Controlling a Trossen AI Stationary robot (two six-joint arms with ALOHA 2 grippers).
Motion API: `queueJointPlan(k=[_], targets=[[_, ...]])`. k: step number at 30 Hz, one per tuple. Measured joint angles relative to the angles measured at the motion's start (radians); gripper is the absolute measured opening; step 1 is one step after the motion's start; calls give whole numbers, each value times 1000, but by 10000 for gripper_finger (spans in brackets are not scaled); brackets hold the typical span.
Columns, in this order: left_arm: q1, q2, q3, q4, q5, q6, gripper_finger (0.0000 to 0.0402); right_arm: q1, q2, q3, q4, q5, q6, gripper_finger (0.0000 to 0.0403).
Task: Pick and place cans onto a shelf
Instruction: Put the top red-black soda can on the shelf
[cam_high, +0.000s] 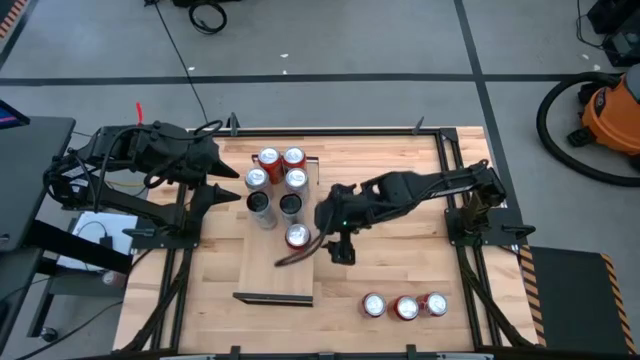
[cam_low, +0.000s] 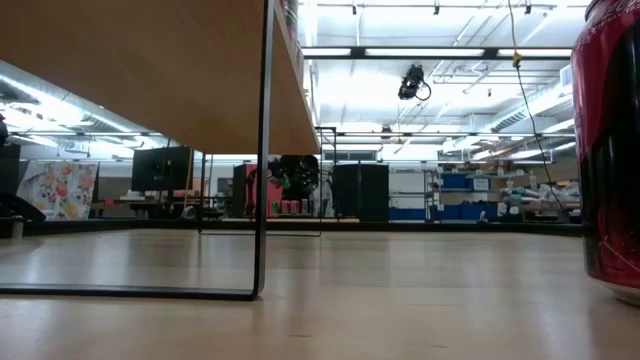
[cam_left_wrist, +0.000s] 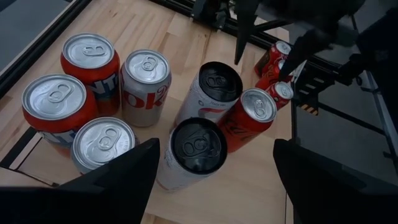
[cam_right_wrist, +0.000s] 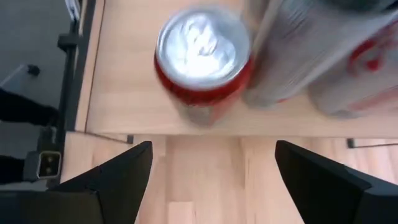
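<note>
The shelf, a light board with a dark rail at its near end, stands on the table. Several cans stand upright on it: red, silver and black-topped. One red can stands apart, close to the shelf's right edge. Three more red cans stand in a row on the table near the front right. My right gripper hovers open just right of the lone red can, holding nothing. My left gripper waits open, raised at the shelf's left side.
The low view shows the shelf's underside, its thin dark rail, and a red can close at the right. The table's black frame runs along both sides. Bare tabletop lies between shelf and right frame.
</note>
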Motion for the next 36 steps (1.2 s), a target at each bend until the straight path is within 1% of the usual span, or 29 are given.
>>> queueJointPlan(k=[4, 8, 11, 14, 16, 20, 25, 30, 36], targets=[[0, 0, 0, 0, 0, 15, 325, 12, 2, -84, 50, -23, -1, 348], [0, -1, 0, -25, 10, 5, 325, 26, 1, -169, 169, -24, 5, 346], [0, -3, 0, -105, 104, -28, 325, 33, 3, -202, 181, -25, 14, 330], [-5, -3, 0, -199, 215, -59, 325, 37, 1, -219, 197, -25, 14, 297], [-25, -1, 0, -240, 239, -78, 325, 37, 2, -228, 219, -24, 6, 270], [-82, 0, 0, -244, 228, -88, 325, 37, 1, -269, 320, -24, -6, 219], [-144, 0, 0, -245, 143, -129, 325, 30, 2, -333, 463, -25, 0, 175], [-205, -1, -12, -221, 112, -171, 325, 15, 2, -380, 585, -24, 6, 152], [-293, 0, -99, -127, 98, -216, 324, -5, 2, -433, 732, -20, 15, 142]])
